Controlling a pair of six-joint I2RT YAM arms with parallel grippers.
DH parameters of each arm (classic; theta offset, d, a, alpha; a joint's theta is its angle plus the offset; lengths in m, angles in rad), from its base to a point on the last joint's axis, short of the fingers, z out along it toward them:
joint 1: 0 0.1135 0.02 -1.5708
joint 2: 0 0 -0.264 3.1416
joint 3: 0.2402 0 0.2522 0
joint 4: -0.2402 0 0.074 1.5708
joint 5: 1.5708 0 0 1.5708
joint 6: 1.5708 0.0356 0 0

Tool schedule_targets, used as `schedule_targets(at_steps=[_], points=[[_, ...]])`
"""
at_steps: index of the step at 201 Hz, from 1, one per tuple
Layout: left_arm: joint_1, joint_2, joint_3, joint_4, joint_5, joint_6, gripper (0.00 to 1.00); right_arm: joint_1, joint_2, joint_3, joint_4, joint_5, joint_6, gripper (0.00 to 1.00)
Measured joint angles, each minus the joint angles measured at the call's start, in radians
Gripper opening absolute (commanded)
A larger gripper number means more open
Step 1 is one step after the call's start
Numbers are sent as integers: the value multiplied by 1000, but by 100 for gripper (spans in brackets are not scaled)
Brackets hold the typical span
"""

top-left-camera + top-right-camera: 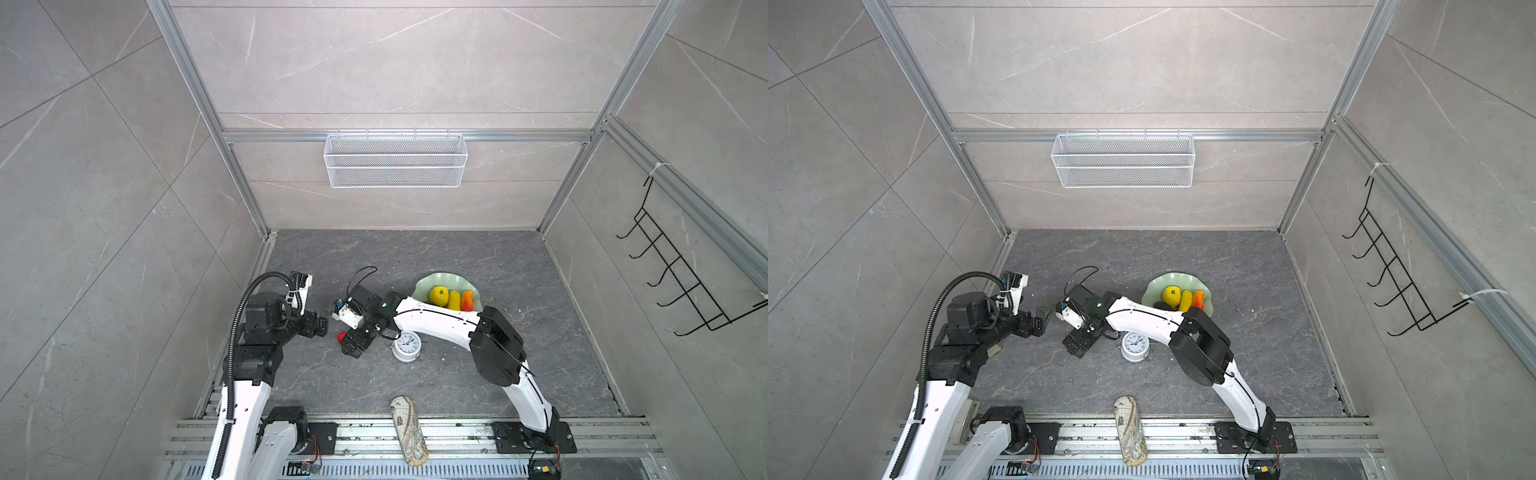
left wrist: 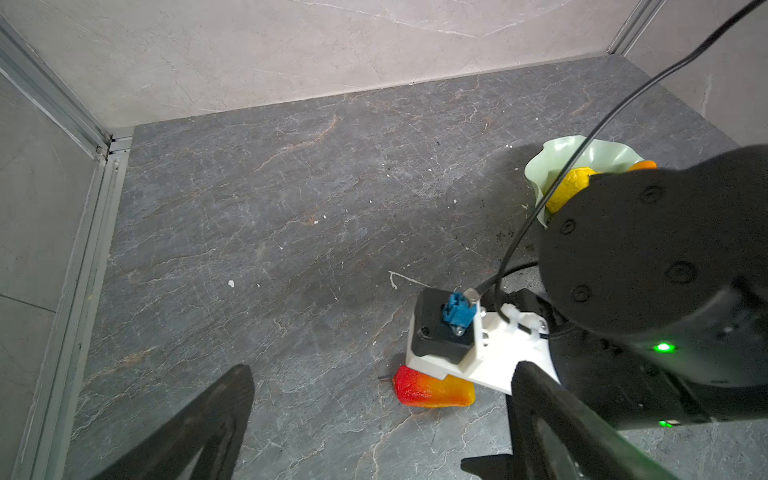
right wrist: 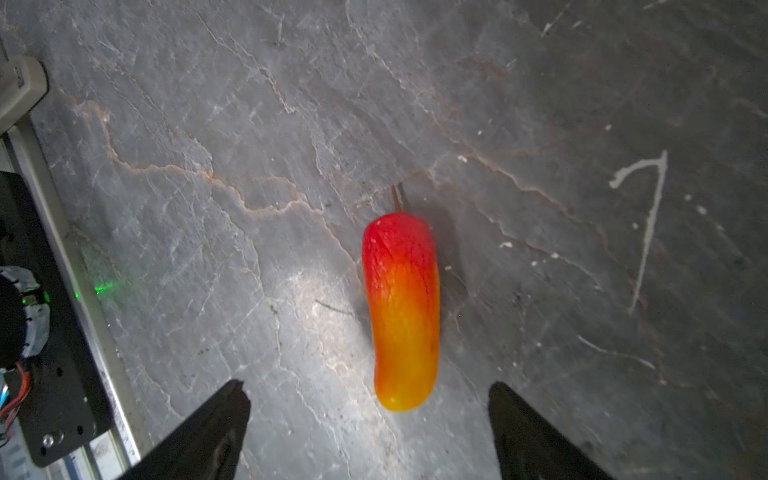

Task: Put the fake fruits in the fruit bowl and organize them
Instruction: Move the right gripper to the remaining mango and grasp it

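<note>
A red-to-yellow mango (image 3: 401, 307) lies on the dark slate table, and its red end peeks out beside my right wrist (image 1: 340, 336). My right gripper (image 3: 366, 388) hangs over it, open, with the mango's yellow tip between the fingers and no contact showing. The mint-green fruit bowl (image 1: 432, 279) sits behind the right arm. It holds a bumpy yellow fruit (image 1: 439, 296), a long yellow one (image 1: 454, 300) and a second mango (image 1: 467, 300). At the left my left gripper (image 2: 384, 370) is open and empty, facing the right wrist. In the left wrist view the mango (image 2: 432, 390) lies under the right wrist camera.
A white alarm clock (image 1: 407, 345) stands just right of my right gripper. A beige patterned pouch (image 1: 409, 430) lies across the front rail. A white wire basket (image 1: 395, 160) hangs on the back wall and a black hook rack (image 1: 681, 274) on the right wall.
</note>
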Motion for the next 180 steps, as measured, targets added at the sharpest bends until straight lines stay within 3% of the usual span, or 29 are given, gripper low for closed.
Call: schedule_targets(at_steps=[58, 113, 180], points=[[0, 0, 0, 0, 0, 0, 100, -2, 141, 169, -26, 14, 35, 64], [0, -1, 0, 0, 0, 0, 100, -2, 192, 216, -57, 27, 58, 35], [0, -9, 0, 0, 0, 0, 100, -7, 178, 196, -59, 53, 60, 21]])
